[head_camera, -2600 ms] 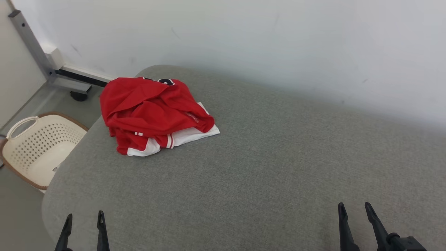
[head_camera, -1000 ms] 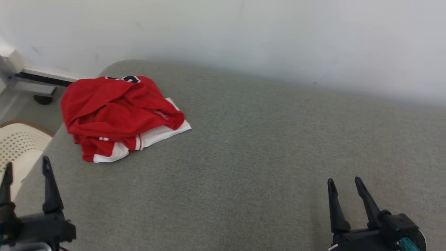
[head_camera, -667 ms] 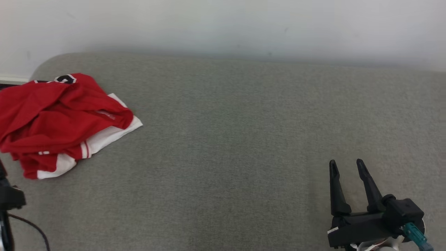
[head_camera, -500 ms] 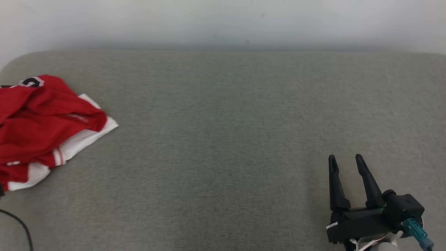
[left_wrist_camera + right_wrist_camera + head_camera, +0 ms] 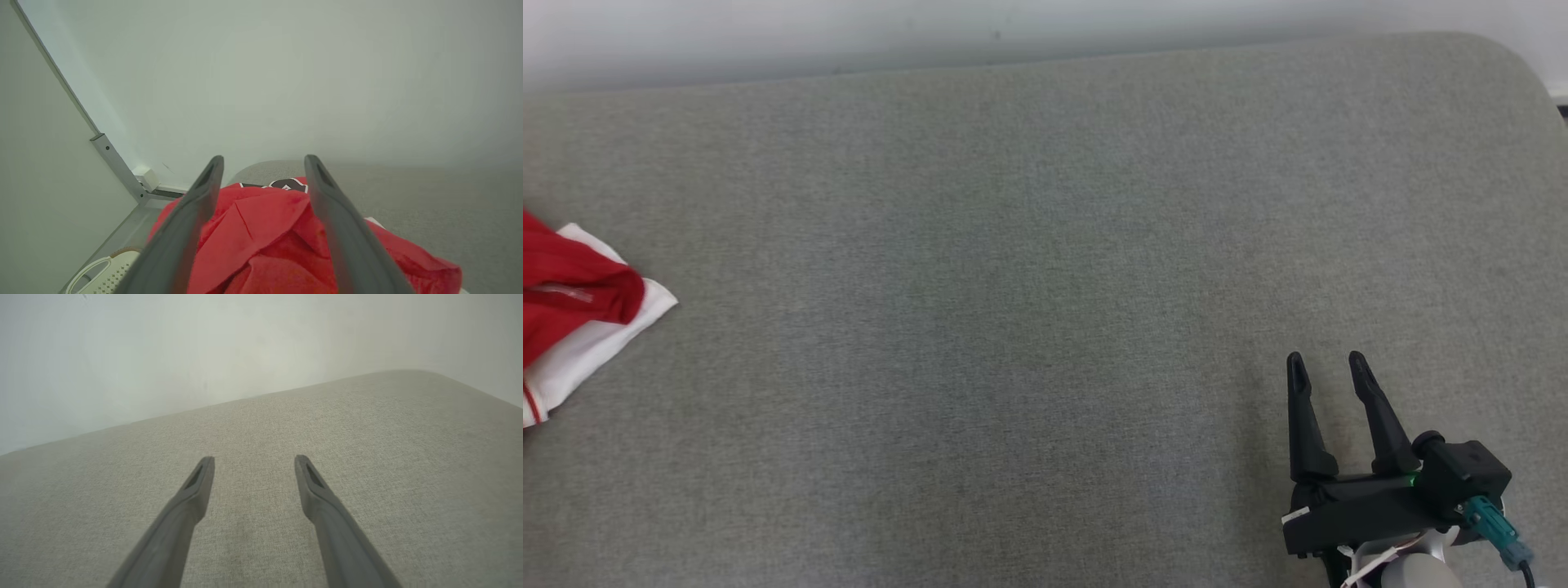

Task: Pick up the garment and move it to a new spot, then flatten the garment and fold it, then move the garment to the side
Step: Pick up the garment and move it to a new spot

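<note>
The garment [image 5: 572, 314], red with white trim, lies crumpled at the far left edge of the head view on the grey cushioned surface [image 5: 1013, 286]. In the left wrist view the garment [image 5: 265, 237] bulges up between and behind my left gripper [image 5: 263, 163], whose fingers stand apart above the cloth with nothing pinched. A black and white patch shows at the garment's far edge. My right gripper [image 5: 1323, 363] is open at the lower right of the head view, far from the garment. In the right wrist view the right gripper [image 5: 253, 461] hovers over bare fabric.
A pale wall [image 5: 849, 24] runs along the back of the surface. Left of the garment, beyond the surface's rounded edge, a white perforated basket [image 5: 106, 273] stands on the floor, with a grey metal post [image 5: 118, 167] against the wall.
The head camera has swung right, so the garment has slid to the picture's left edge and the left gripper has left the view. The right gripper has risen slightly in the picture.
</note>
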`<state>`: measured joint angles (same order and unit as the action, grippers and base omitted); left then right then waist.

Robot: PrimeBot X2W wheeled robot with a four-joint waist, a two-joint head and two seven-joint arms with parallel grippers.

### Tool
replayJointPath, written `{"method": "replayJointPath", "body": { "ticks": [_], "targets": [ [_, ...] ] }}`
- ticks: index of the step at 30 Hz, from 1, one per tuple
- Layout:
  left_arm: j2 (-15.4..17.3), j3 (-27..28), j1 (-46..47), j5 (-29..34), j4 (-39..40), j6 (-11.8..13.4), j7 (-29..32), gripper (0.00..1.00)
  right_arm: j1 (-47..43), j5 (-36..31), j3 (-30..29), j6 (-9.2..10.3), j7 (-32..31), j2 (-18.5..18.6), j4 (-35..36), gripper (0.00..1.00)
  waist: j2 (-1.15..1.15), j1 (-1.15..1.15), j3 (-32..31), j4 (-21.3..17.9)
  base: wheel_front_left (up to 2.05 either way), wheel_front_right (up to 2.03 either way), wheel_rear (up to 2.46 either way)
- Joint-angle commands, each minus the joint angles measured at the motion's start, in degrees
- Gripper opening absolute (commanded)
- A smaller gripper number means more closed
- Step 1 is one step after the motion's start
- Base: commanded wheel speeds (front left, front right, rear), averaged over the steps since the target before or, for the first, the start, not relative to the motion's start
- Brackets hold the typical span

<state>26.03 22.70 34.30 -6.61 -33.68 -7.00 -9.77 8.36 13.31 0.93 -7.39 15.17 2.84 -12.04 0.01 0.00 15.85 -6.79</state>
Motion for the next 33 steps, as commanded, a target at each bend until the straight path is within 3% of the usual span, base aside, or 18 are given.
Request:
{"method": "replayJointPath", "body": {
  "ticks": [1, 15, 21, 22, 23, 33],
  "targets": [
    [0.8, -0.02, 0.84, -0.24, -1.28, 0.09, 0.77, 1.0, 0.46, 0.15, 0.05, -0.19, 0.16, 0.07, -0.08, 1.0, -0.01, 0.0, 1.28, -1.11, 0.0, 0.0, 0.0],
    [5.58, -0.48, 7.36, -2.28, -21.42, 0.8, 14.87, 1.0, 2.29, 0.61, -0.03, -0.19, 0.15, 0.08, -1.25, 1.0, -0.01, 0.0, 4.51, -2.23, 0.0, 0.0, 0.0],
    [6.26, -1.48, 9.28, -2.36, -25.58, 0.62, 15.62, 1.0, 2.6, -0.05, -0.35, -0.19, 0.16, 0.07, -1.5, 1.0, -0.01, 0.0, 3.95, -2.32, 0.0, 0.0, 0.0],
    [6.41, -1.68, 9.45, -2.19, -26.16, 0.6, 15.19, 0.56, 2.46, -0.22, -0.33, -0.19, 0.16, 0.07, -1.51, 1.0, -0.01, 0.0, 3.74, -2.31, 0.0, 0.0, 0.0],
    [6.53, -1.84, 9.69, -2.13, -26.35, 0.6, 14.4, 0.0, 2.32, -0.3, -0.34, -0.19, 0.15, 0.07, -1.52, 1.0, -0.01, 0.0, 3.58, -2.3, 0.0, 0.0, 0.0],
    [7.22, -3.39, 11.71, -2.53, -27.48, -0.02, 4.63, 0.0, 0.6, -0.9, -1.13, -0.19, 0.16, 0.07, -1.49, 1.0, -0.01, 0.0, 0.56, -0.68, 0.0, 0.0, 0.0]
  ]
}}
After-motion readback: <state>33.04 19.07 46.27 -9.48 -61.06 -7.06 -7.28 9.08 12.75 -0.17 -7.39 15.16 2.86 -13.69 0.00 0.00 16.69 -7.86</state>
